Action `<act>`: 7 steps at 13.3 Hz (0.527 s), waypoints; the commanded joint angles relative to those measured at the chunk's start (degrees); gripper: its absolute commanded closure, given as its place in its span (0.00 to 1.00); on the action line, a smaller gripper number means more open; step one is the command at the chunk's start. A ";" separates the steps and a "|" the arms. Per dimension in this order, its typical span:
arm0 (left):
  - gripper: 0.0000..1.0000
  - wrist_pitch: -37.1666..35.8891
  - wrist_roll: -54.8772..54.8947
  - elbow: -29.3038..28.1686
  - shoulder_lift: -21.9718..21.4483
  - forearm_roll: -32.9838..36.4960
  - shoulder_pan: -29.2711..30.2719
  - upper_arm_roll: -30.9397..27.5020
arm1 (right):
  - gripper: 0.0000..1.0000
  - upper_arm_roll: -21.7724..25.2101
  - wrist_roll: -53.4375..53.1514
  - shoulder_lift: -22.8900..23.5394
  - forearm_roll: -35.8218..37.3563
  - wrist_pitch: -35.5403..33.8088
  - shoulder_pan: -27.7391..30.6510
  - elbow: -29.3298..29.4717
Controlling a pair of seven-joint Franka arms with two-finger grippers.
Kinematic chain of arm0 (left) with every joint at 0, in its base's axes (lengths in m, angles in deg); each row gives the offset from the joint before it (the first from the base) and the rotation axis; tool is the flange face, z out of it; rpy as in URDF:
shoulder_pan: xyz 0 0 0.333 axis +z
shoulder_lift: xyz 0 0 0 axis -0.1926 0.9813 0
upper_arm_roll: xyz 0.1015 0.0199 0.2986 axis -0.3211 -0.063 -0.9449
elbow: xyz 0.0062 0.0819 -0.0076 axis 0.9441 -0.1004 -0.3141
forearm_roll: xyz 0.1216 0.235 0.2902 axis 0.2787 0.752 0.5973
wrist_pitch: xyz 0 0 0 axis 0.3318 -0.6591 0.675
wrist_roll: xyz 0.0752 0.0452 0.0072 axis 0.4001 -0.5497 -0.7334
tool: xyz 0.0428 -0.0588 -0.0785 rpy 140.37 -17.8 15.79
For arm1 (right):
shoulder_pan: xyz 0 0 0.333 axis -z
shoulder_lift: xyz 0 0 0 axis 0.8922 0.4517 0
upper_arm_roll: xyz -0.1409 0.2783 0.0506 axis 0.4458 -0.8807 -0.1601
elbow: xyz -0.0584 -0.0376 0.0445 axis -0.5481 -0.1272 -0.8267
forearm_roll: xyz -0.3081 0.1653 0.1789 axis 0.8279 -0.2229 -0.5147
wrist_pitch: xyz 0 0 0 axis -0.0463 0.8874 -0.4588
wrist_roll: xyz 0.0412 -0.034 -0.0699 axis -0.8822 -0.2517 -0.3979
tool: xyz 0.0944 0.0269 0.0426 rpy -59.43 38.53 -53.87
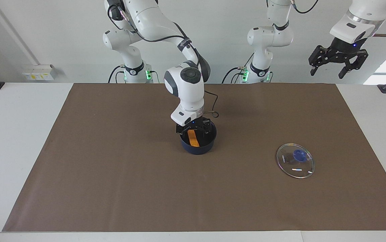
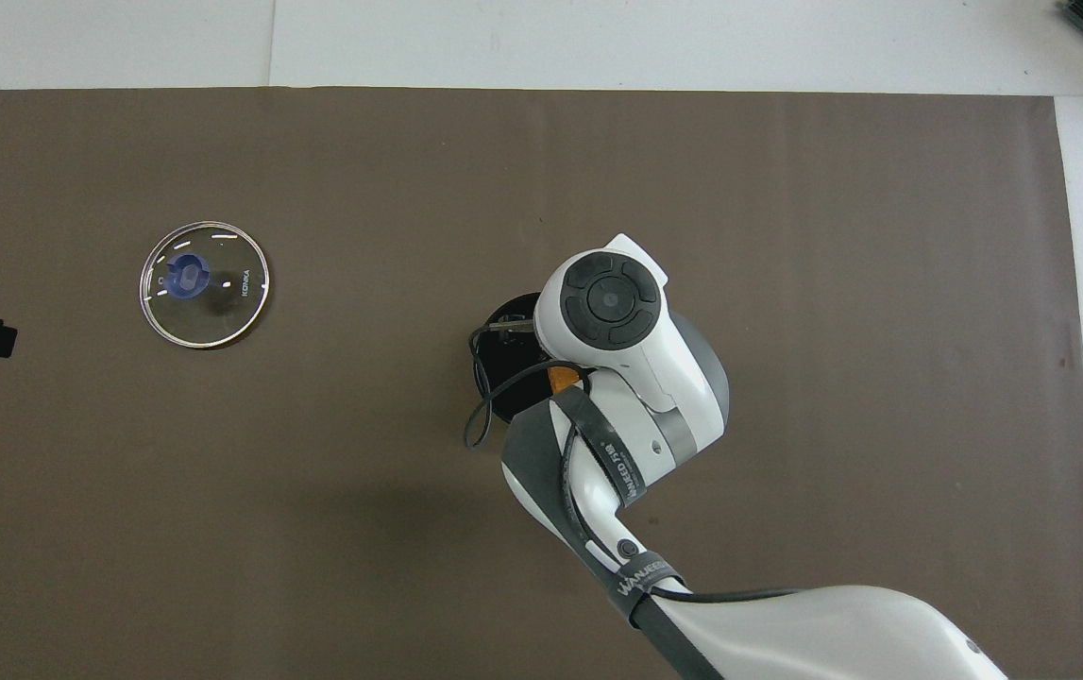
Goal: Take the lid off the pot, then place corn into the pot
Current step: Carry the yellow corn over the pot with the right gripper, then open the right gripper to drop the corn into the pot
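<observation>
The dark blue pot (image 1: pixel 198 145) stands mid-table; its handle is hidden by the arm. The yellow-orange corn (image 1: pixel 193 138) lies inside it. My right gripper (image 1: pixel 194 129) hangs just over the pot's mouth, open, with its fingers apart on either side of the corn. In the overhead view the right arm covers most of the pot (image 2: pixel 501 331), and only a sliver of corn (image 2: pixel 562 378) shows. The glass lid (image 1: pixel 295 160) with its blue knob lies flat on the mat toward the left arm's end, also seen in the overhead view (image 2: pixel 204 284). My left gripper (image 1: pixel 329 70) waits high up, open and empty.
A brown mat (image 1: pixel 112 174) covers the table. A black cable (image 2: pixel 477 416) loops from the right wrist beside the pot. White table margins lie at both ends.
</observation>
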 commanded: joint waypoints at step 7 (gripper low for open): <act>0.00 -0.29 -0.54 -1.24 -1.16 -0.56 0.18 -0.02 | 0.00 0.06 15.56 -12.99 -0.49 -12.68 14.79 0.73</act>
